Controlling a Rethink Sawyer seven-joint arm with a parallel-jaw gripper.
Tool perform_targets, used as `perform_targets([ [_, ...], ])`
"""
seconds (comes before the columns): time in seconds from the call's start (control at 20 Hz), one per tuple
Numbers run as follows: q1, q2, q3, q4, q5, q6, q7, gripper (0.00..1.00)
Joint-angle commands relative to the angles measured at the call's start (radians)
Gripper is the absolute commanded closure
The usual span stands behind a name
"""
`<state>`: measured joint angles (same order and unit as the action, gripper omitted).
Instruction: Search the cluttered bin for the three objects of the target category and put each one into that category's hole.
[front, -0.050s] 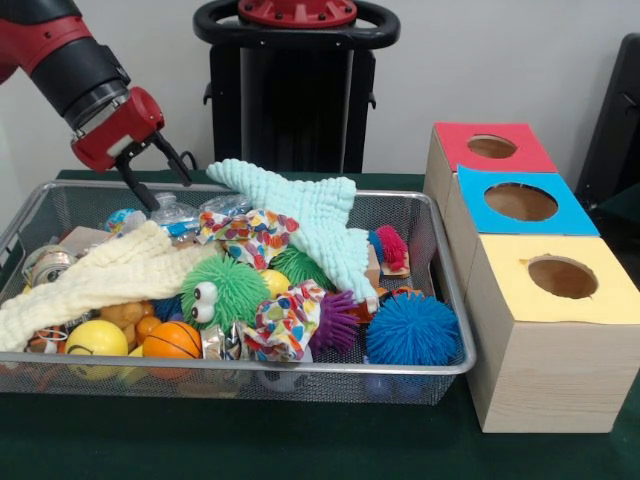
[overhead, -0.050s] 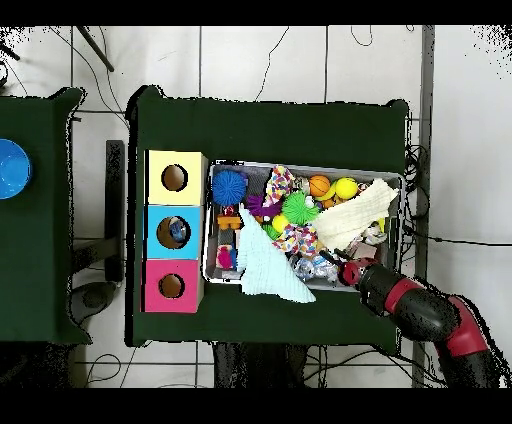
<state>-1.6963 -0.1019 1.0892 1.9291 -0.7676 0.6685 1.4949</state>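
Note:
A wire mesh bin (front, -0.050s: 452, 300) holds a jumble of toys and cloths. A pale blue cloth (front, -0.050s: 305, 215) drapes over the middle and a cream cloth (front, -0.050s: 100, 282) lies at the left. Among them sit a green spiky ball with eyes (front, -0.050s: 222, 290), a blue spiky ball (front, -0.050s: 412, 328), a purple spiky ball (front, -0.050s: 335, 320), a small basketball (front, -0.050s: 172, 340) and a yellow ball (front, -0.050s: 95, 338). My gripper (front, -0.050s: 168, 190) hangs open and empty just above the bin's far left corner; in the overhead view the gripper (overhead, -0.050s: 348, 270) is by the bin's (overhead, -0.050s: 305, 170) lower right rim.
Three wooden boxes with round holes stand in a row beside the bin: red (front, -0.050s: 455, 140), blue (front, -0.050s: 575, 215) and yellow (front, -0.050s: 520, 290). From overhead, something shows inside the blue box's hole (overhead, -0.050s: 176, 231). A blue bowl (overhead, -0.050s: 10, 168) sits on a separate table.

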Motion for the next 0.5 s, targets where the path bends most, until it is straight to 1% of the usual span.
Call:
perform_targets([
  [0.05,0.014,0.046,-0.065,-0.179,-0.023,0.078,-0.332,0.00],
  [0.2,0.022,0.042,-0.067,-0.182,-0.029,0.068,-0.324,0.00],
  [0.5,0.035,0.049,-0.063,-0.199,-0.035,0.067,-0.348,0.00],
])
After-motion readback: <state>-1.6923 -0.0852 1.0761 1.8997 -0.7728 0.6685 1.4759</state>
